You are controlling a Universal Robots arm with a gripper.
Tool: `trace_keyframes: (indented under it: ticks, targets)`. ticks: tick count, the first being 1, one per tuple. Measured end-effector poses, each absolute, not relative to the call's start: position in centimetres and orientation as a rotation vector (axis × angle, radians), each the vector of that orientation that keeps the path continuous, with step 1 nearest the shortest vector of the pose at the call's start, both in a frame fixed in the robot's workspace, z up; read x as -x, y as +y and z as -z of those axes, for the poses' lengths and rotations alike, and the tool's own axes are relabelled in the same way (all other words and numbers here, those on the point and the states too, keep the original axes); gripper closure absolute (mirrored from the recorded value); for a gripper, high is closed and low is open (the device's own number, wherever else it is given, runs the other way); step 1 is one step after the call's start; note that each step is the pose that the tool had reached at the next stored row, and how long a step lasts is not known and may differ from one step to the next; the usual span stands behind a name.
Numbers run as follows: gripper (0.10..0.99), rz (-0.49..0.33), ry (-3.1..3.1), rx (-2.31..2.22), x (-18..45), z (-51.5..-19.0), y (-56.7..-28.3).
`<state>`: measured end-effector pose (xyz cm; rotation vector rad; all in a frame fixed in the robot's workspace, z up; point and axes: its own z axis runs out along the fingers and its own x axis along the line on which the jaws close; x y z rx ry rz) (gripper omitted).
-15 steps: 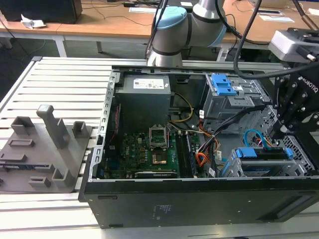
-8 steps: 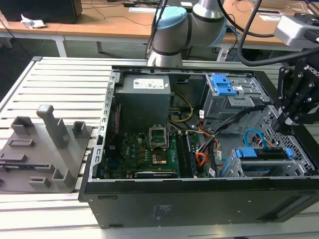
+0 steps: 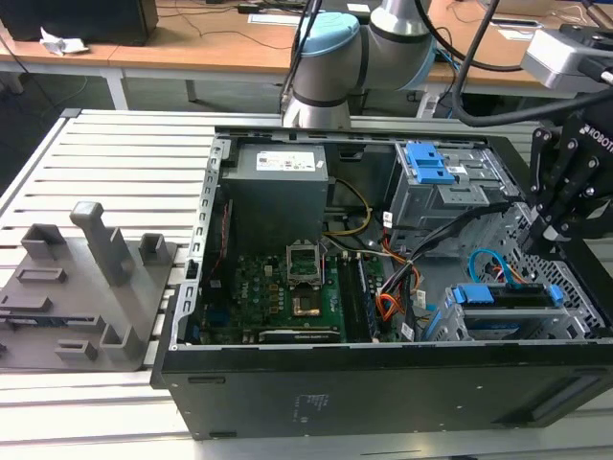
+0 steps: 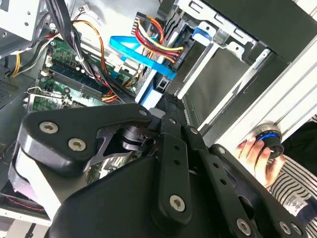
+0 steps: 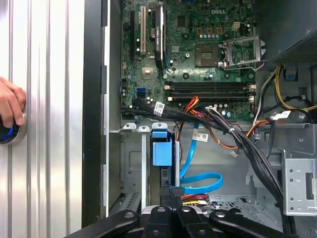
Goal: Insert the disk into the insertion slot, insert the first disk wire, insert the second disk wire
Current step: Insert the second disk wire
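In the exterior view the disk (image 3: 508, 295), in its blue caddy, sits in the insertion slot (image 3: 450, 321) at the case's near corner on that view's right. My gripper (image 3: 538, 235) hangs just above and behind it. In the first wrist view the fingers (image 5: 164, 198) are pressed together, their tips beside the plug of the red-and-yellow first disk wire (image 5: 192, 199). The second disk wire (image 5: 200, 181), a light-blue flat cable, loops right beside them. In the second wrist view my gripper (image 4: 166, 99) points at the disk's end, under the light-blue cable (image 4: 143, 57).
A taller grey cage with a blue latch (image 3: 429, 165) stands behind the slot. Black cable bundles (image 5: 237, 139) cross the case towards the motherboard (image 5: 198, 59). A hand (image 5: 10, 106) rests on a blue button outside the case. A grey fixture (image 3: 86, 287) lies on the table.
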<state>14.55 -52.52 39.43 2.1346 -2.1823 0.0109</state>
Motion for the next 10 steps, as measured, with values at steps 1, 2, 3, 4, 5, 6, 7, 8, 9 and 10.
trace_keyframes:
  ticks: [1, 2, 3, 4, 5, 6, 7, 8, 9, 10]
  targets:
    - [0.980, -0.011, -2.182, -2.135, -14.3, -39.4, -52.5]
    - [0.980, -0.011, -2.182, -2.135, -14.1, -39.4, -52.5]
    - [0.980, -0.011, -2.182, -2.134, -13.7, -39.4, -52.5]
    - [0.980, -0.011, -2.183, -2.135, -13.4, -39.4, -52.5]
    - [0.980, -0.011, -2.182, -2.135, -13.2, -39.4, -52.5]
    - [0.980, -0.011, -2.182, -2.135, -13.0, -39.4, -52.5]
    - [0.980, -0.011, -2.182, -2.135, -12.9, -39.4, -52.5]
    - [0.980, -0.011, -2.183, -2.135, -12.7, -39.4, -52.5]
    - [0.980, -0.011, -2.183, -2.135, -12.7, -39.4, -52.5]
    - [0.980, -0.011, -2.182, -2.135, -12.7, -39.4, -52.5]
